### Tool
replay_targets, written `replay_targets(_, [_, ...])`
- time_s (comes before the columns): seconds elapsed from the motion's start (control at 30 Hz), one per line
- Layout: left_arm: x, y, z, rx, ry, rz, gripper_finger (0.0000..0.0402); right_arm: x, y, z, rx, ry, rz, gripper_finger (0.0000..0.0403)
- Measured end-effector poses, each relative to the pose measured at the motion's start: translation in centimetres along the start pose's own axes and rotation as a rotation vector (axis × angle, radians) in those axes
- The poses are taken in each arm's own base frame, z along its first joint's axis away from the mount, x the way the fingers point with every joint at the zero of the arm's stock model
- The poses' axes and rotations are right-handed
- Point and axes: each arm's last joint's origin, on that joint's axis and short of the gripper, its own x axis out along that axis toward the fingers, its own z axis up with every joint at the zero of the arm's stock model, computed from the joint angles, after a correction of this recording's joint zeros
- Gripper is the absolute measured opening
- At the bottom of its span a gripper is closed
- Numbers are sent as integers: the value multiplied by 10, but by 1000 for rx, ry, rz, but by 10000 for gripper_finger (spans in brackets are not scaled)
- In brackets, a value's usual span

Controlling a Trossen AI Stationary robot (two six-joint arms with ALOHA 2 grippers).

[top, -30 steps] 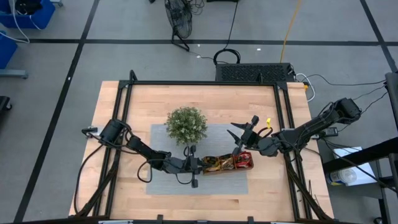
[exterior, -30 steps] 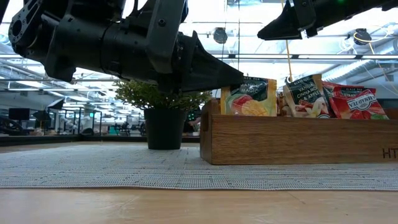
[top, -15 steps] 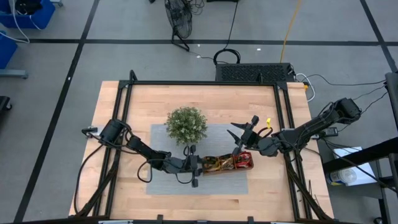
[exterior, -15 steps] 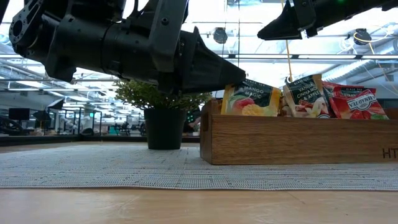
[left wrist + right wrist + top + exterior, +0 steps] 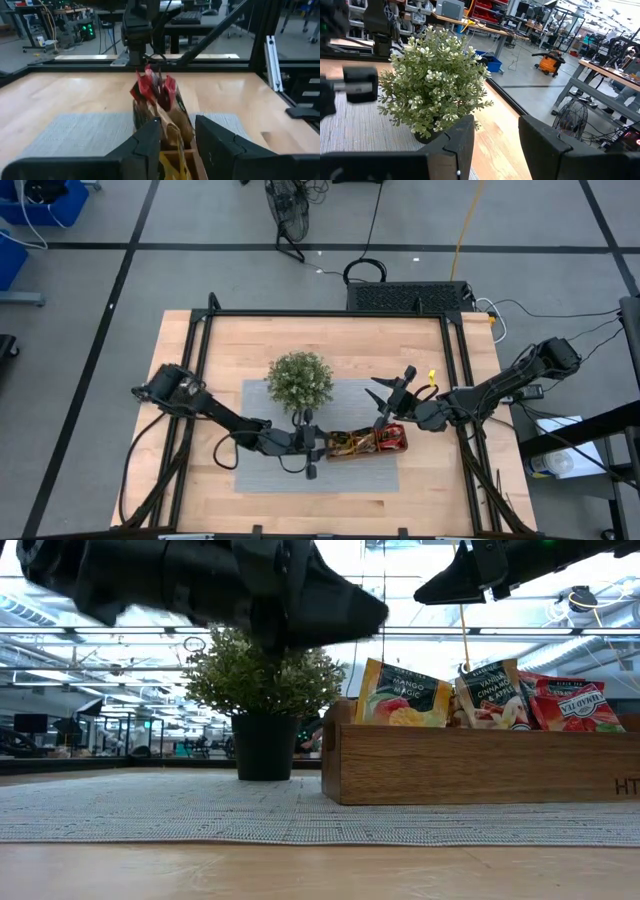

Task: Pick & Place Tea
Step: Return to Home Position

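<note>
Wooden tray (image 5: 480,765) props tea sachets (image 5: 400,700) upright; my left pincer (image 5: 177,122) hangs released, empty, above its end, apparently clear to retire; right pincer (image 5: 496,120) released, waiting.

Tea sachets (image 5: 500,695) in tray (image 5: 470,765), tray and plant (image 5: 262,680) on mat (image 5: 150,805)

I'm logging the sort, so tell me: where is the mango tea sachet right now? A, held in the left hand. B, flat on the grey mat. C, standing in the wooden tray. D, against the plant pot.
C: the mango tea sachet stands upright in the wooden tray, and the left hand is open with nothing in it.
</note>
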Motion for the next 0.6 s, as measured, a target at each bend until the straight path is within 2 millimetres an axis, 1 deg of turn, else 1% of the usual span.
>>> replay_targets(0.13, [-12,4,20,44,91,4,127,0,0,0,-2,0,0,139])
replay_targets(0.33, [-42,16,65,68,148,8,127,0,0,0,-5,1,0,139])
replay_targets(0.5, [-69,27,102,51,93,6,127,0,0,0,-4,1,0,139])
replay_targets(0.6, [-83,32,120,67,54,3,127,0,0,0,-2,1,0,139])
